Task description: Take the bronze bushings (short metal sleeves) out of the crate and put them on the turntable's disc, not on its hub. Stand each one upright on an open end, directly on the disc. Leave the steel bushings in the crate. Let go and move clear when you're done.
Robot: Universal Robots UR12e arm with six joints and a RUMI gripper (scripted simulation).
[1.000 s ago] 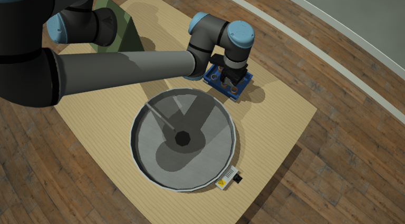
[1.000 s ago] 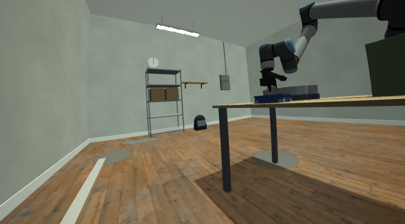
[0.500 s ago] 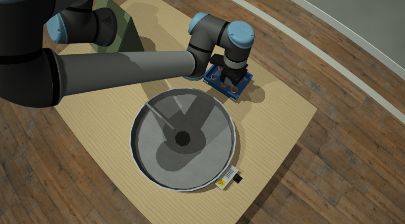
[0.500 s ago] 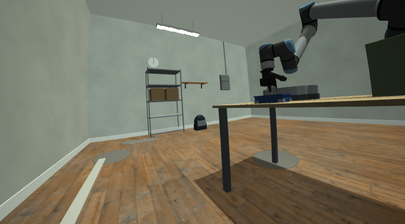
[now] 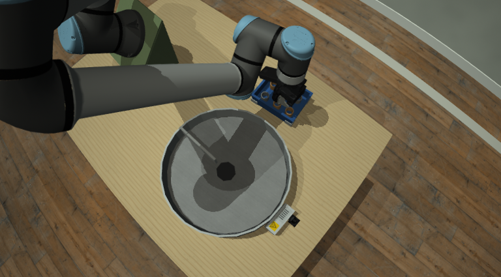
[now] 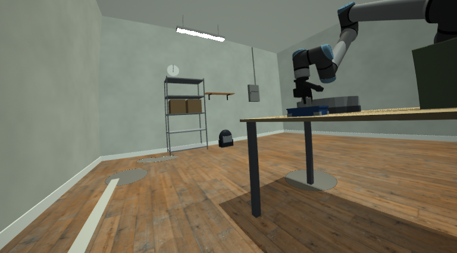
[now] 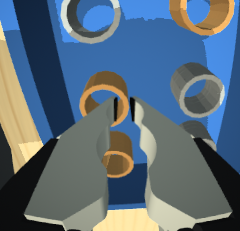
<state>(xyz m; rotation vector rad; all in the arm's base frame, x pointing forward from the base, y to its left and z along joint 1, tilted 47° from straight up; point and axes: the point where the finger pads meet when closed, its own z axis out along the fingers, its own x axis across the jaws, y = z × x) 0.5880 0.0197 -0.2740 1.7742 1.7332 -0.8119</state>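
A blue crate (image 5: 272, 110) (image 6: 307, 111) (image 7: 37, 51) holds three bronze and three steel bushings. In the wrist view, one bronze bushing (image 7: 106, 78) is just left of the fingertips, another bronze bushing (image 7: 120, 141) is below it, partly behind the left finger, and a third bronze bushing (image 7: 220, 16) is at the top right. A steel bushing (image 7: 72, 13) is at the top left; two more steel bushings (image 7: 185, 81) (image 7: 196, 128) are at the right. My gripper (image 7: 123, 98) is shut with a narrow gap, empty, over the crate. The turntable's disc (image 5: 184, 181) is bare around its dark hub (image 5: 226, 171).
The turntable has a raised rim (image 5: 290, 170) and a thin bar (image 5: 197, 144) reaching from the rim towards the hub. A control box (image 5: 280, 218) sits at its lower right. A green panel (image 5: 162, 47) (image 6: 438, 75) stands near the arm's base. The crate's walls surround the bushings.
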